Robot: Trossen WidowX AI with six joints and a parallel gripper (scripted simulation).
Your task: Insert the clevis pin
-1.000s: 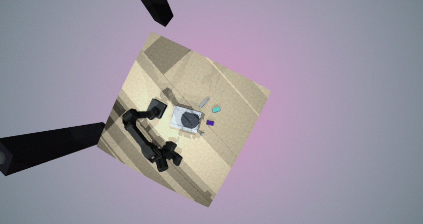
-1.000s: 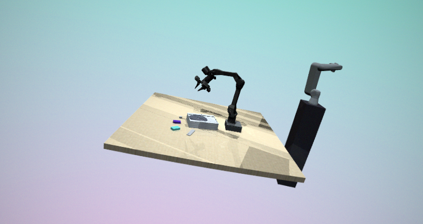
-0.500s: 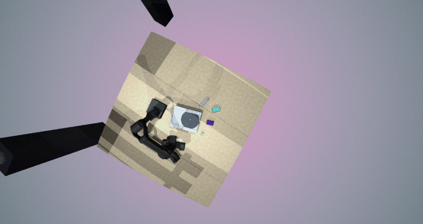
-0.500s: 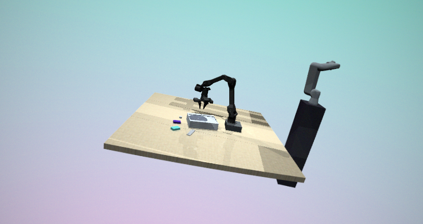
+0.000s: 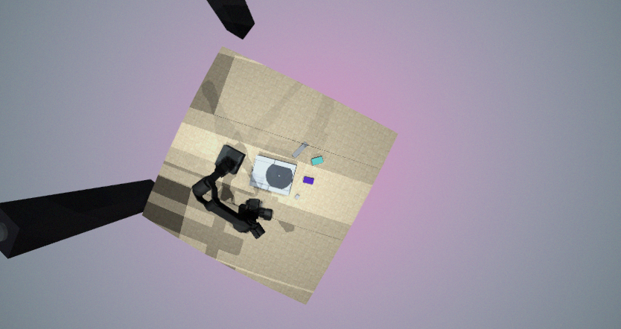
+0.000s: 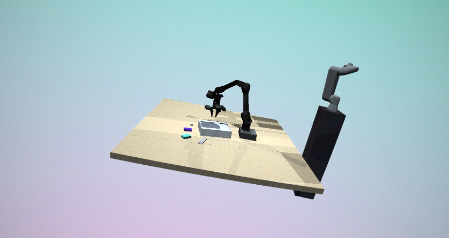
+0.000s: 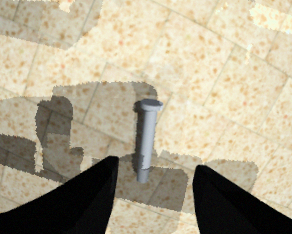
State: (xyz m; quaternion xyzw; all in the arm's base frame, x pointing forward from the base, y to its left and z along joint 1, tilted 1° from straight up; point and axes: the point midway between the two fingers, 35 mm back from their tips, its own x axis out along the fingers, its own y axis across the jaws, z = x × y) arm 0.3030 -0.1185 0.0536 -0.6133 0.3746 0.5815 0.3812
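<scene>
- Top view: arm reaches from left of centre to below the tray (image 5: pixel 262 167) (image 6: pixel 216 133); gripper (image 5: pixel 251 214) (image 6: pixel 213 116) (image 7: pixel 156 171) likely sits over the pin, which is hidden here.
- Disc (image 5: pixel 273 181) (image 6: pixel 209 126) lies flat in the tray's right part, mid-frame; tray rim probably limits its sliding. Can't confirm hole alignment.
- Grey bar (image 5: pixel 299 149) (image 6: pixel 202 140), teal block (image 5: pixel 317 161) (image 6: pixel 186 136) and purple block (image 5: pixel 308 180) (image 6: pixel 187 129) sit right of the tray, off the job.
- Exterior view: fingers point down near frame centre, above table height, suiting a grasp from above.
- Wrist view: jaws part-open, nothing gripped. Pin (image 7: pixel 147 135) lies on the table, head up-frame, shank end near the gap between fingertips.
- Likely next: line up, descend, grip near the head, leaving the shank end free for the holes.
</scene>
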